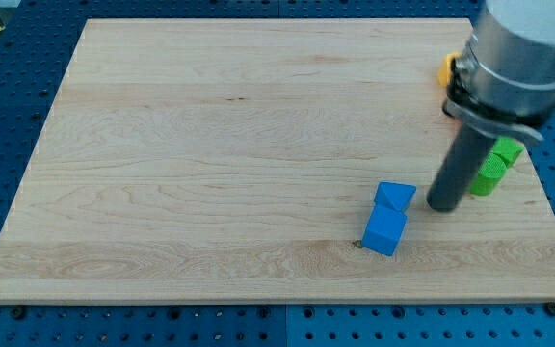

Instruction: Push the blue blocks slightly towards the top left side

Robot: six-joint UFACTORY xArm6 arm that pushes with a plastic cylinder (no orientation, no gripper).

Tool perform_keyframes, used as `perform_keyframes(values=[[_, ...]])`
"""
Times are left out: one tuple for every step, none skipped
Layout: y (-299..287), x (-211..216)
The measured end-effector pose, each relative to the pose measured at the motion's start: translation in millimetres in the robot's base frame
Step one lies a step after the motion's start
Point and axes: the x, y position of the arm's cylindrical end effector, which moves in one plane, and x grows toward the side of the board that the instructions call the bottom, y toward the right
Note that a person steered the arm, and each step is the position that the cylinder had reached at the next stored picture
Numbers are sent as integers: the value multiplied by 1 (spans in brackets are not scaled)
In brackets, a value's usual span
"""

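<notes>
Our tip [443, 206] rested on the wooden surface [210, 145] just to the view's right of the two blue blocks [389, 219], close beside them but, as far as we could judge, not quite touching. We carried no pincer at all, only the straight dark rod, so nothing was held; the blocks could only be shoved along the board.

The pair sat low on the board, right of its middle. The upper blue block [395, 197] looked wedge-shaped or triangular, while the lower blue block [384, 232] read as a cube, its top corner pressed against the piece above. Because they touched, we judged that one push could move both together.

Our position made sense for the job: the blocks were to go slightly toward the top left, so we had to stand on their opposite side. We were level with the upper block rather than below the pair, so a stroke from here would have driven them mostly to the view's left; a start lower down seemed the better line.

Behind the rod, near the board's right edge, lay green blocks [494, 164], partly hidden, and a yellow block [445, 68] peeked out beside the arm's grey housing. Both were well clear of the likely push path.
</notes>
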Motion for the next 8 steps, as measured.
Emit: perform_keyframes(values=[[-12, -2], [-35, -10], [-40, -17], [-16, 9], [-11, 55], [-40, 62], [-67, 38], [-69, 22]])
